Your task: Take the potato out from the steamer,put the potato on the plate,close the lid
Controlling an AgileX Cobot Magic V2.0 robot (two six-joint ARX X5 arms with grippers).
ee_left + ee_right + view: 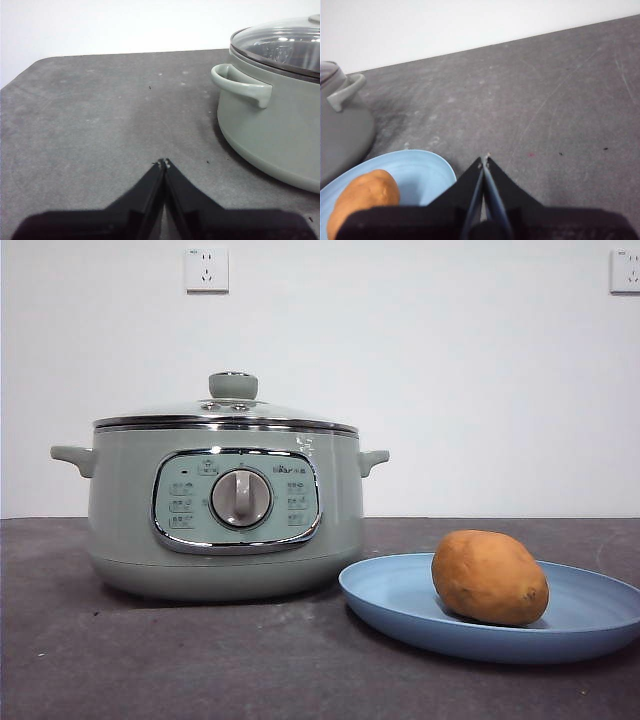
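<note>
The lid (228, 412) is seated on the steamer (225, 510); the potato (489, 577) is laid on the plate (400, 600), placed just right of the steamer.

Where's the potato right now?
In the front view the potato lies on the plate, right of the steamer, whose lid is on.

Steamer (225, 505) panel print — too small to read.
</note>
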